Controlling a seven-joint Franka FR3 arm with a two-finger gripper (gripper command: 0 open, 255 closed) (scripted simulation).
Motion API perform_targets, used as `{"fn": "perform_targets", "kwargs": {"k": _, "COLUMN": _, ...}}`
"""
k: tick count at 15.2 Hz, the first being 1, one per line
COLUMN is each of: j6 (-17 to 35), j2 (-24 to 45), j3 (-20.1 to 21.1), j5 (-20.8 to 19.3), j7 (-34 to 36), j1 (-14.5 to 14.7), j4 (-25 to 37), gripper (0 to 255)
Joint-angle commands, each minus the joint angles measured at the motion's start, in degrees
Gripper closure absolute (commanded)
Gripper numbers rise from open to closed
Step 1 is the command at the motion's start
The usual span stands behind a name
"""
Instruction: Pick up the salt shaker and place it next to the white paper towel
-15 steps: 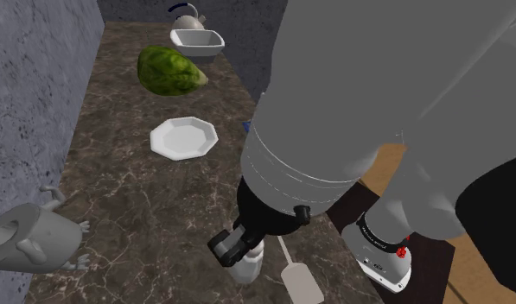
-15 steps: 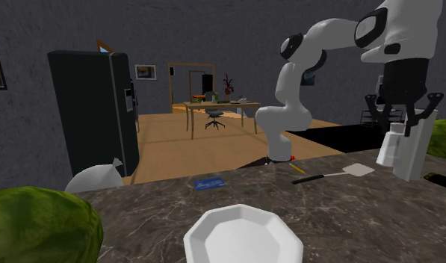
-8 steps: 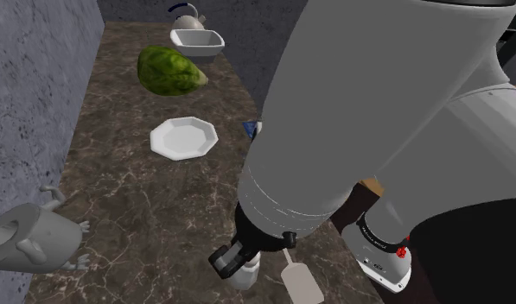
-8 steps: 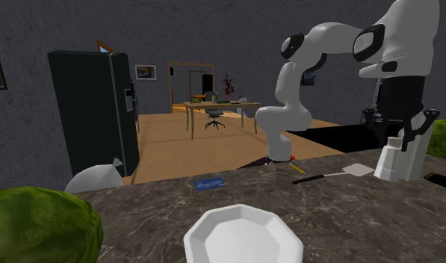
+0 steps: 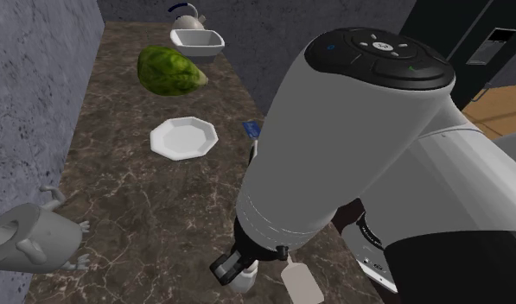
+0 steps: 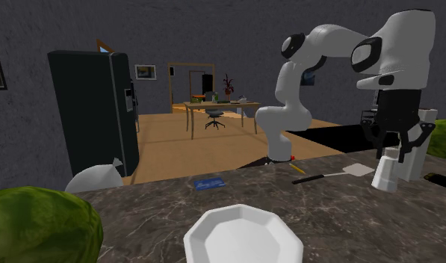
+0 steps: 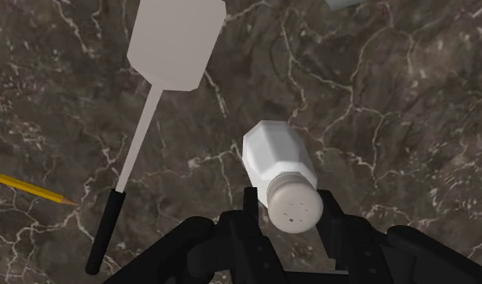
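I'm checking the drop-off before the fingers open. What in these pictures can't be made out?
- Shoulder view: the arm covers most of the salt shaker and the counter around it.
- Second exterior view: whether the shaker's base touches the counter is too small to tell.
- Wrist view: a pale shape is cut off by the picture's edge, so I cannot identify it.
- Shoulder view: the grey jug is cut off by the edge.

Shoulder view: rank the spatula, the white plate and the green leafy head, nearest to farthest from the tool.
1. Spatula, right beside the tool.
2. White plate, mid-counter.
3. Green leafy head, far end, near the white bowl.
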Motion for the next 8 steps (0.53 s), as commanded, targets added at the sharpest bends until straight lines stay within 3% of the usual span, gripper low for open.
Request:
{"fn": "perform_targets", "kwargs": {"k": 1, "j6": 0.1, "j2": 0.0, "j3": 0.0, "j5": 0.0, "j7": 0.0, "j1": 0.0, "j4": -0.1, "gripper": 255}}
{"fn": "perform_targets", "kwargs": {"k": 4, "j6": 0.1, "j2": 0.0, "j3": 0.0, "j5": 0.0, "j7": 0.0, "j1": 0.0, "j4": -0.1, "gripper": 255}}
{"fn": "perform_targets", "kwargs": {"k": 5, "j6": 0.1, "j2": 0.0, "j3": 0.0, "j5": 0.0, "j7": 0.0, "j1": 0.0, "j4": -0.1, "gripper": 0}}
{"fn": "perform_targets", "kwargs": {"k": 8, "j6": 0.1, "j2": 0.0, "j3": 0.0, "j5": 0.0, "j7": 0.0, "j1": 0.0, "j4": -0.1, "gripper": 0}}
